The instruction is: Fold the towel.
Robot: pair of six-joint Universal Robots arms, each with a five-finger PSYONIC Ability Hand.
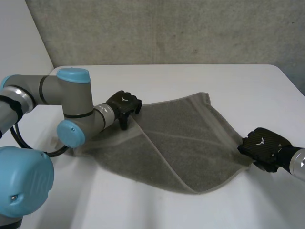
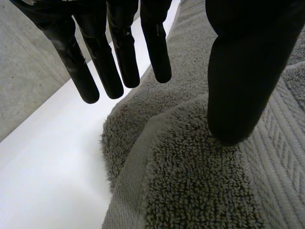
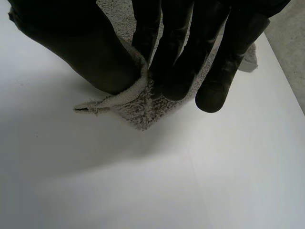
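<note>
Towel [image 1: 190, 148], right robot hand [image 1: 263, 144] pinching (corner)

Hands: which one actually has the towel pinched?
The right hand, thumb and fingers closed on a towel corner. The left hand is open, fingers straight, at the opposite end.

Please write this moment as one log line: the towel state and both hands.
towel: partly folded over, on table | left hand: open, at far edge | right hand: pinching a corner
</note>
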